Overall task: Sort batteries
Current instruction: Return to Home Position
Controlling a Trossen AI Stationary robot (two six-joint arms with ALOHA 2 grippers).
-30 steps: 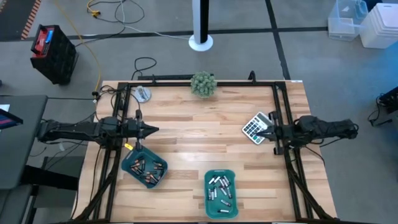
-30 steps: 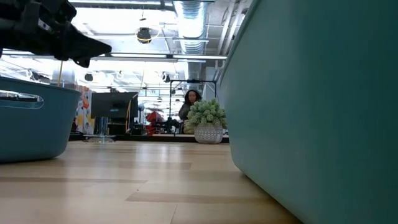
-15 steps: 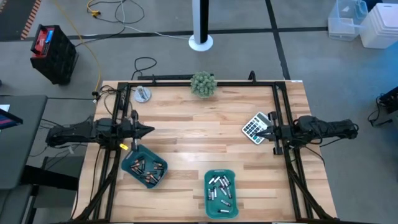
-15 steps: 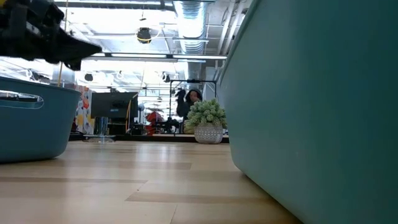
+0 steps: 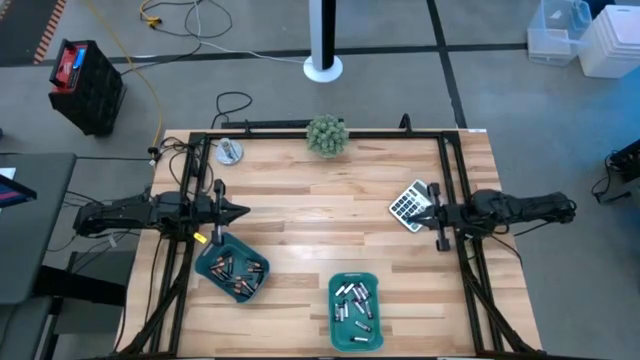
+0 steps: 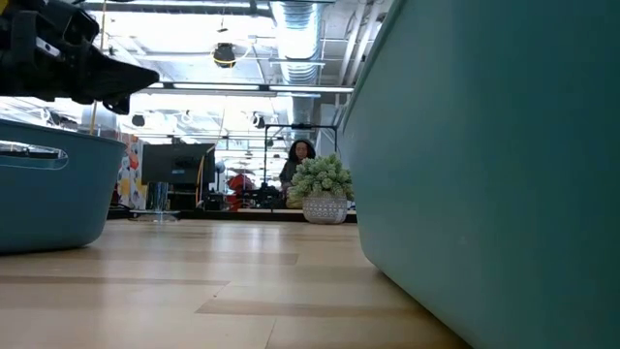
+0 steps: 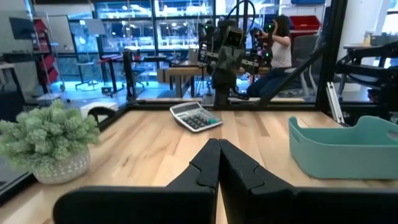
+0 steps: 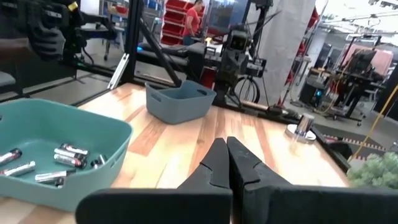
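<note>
Hovering at 9 o'clock, left gripper (image 5: pixel 244 211), jaws pressed together, right gripper (image 5: pixel 422 213) likewise at 3 o'clock, batteries (image 5: pixel 352 302) toward 6 o'clock.

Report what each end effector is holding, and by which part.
Nothing is held. The left end effector and the right end effector are both shut and empty; the batteries lie in the blue tray and the green tray.

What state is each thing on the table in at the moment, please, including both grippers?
left gripper: shut, empty, raised
right gripper: shut, empty
blue bin: upright, holds the dark batteries
green bin: upright, holds the silver batteries
calculator: lying flat, keys up, beside the right gripper
plant: upright in its pot
</note>
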